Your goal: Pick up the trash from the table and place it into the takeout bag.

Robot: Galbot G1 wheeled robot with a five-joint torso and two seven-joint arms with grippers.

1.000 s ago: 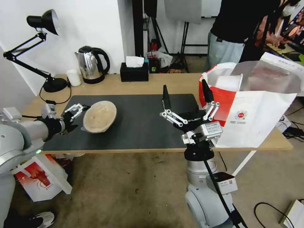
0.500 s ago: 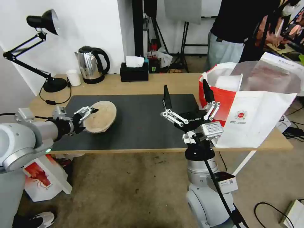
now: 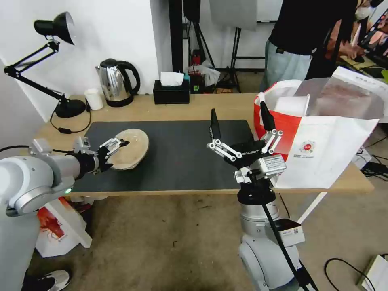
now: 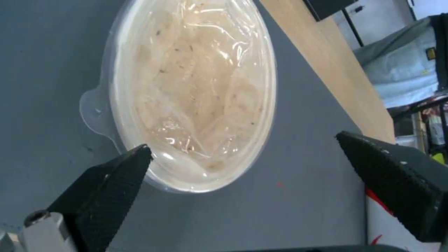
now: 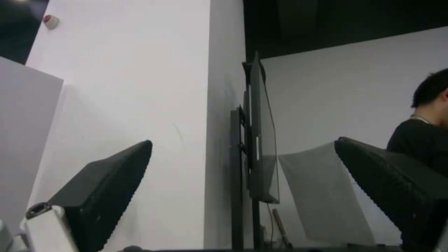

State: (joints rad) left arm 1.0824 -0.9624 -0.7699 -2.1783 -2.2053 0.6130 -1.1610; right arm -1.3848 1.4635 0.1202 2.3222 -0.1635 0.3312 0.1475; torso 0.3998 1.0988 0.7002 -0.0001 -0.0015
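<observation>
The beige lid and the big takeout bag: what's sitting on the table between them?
In the head view, between the beige lid and the takeout bag lies bare dark grey mat. The open right gripper stands upright over that stretch, near the bag.

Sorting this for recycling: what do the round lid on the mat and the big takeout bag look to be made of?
The lid looks like thin clear plastic, glossy: light glints off it, it shows a moulded rim and pull tab, and a crinkled greasy film clings inside. The takeout bag seems a stiff matte white and red sheet, perhaps coated paper or woven plastic, with a see-through plastic part.
</observation>
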